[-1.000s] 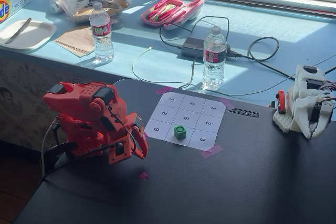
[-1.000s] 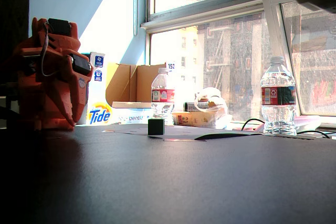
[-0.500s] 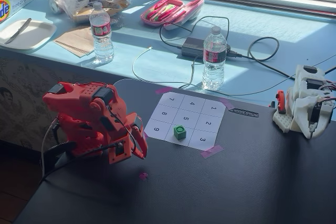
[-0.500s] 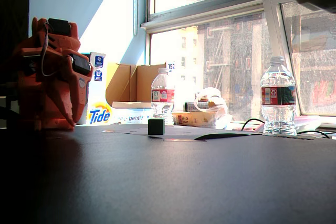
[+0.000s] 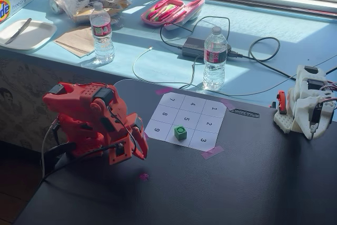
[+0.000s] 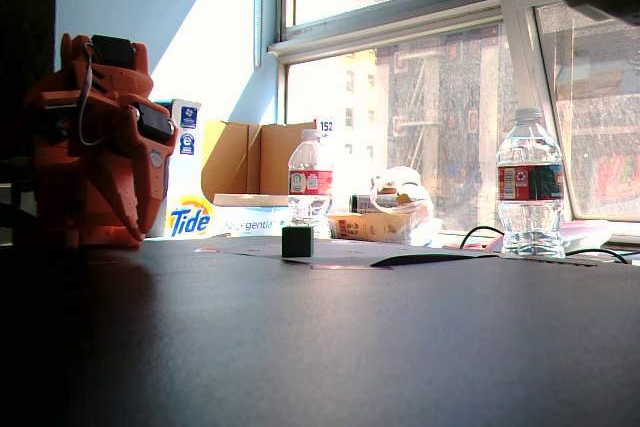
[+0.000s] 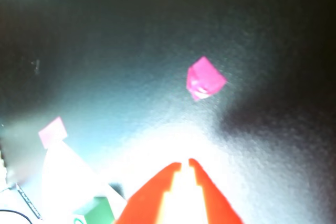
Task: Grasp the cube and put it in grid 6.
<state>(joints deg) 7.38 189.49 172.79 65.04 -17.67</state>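
Note:
A small green cube (image 5: 180, 133) sits on a white numbered grid sheet (image 5: 196, 108), on the cell between 9 and 3. It shows dark in a fixed view (image 6: 297, 241) and at the bottom left of the wrist view (image 7: 97, 211). My orange gripper (image 5: 142, 154) is folded low at the left of the sheet, a short way from the cube. Its jaws are shut with only a sliver between the tips and hold nothing (image 7: 185, 164). The arm stands at the left in a fixed view (image 6: 100, 147).
A pink tape scrap (image 7: 205, 78) lies on the black table ahead of the jaws. Two water bottles (image 5: 102, 32) (image 5: 215, 56), cables and a pink case (image 5: 171, 10) sit on the blue sill behind. A white arm (image 5: 308, 104) stands at the right.

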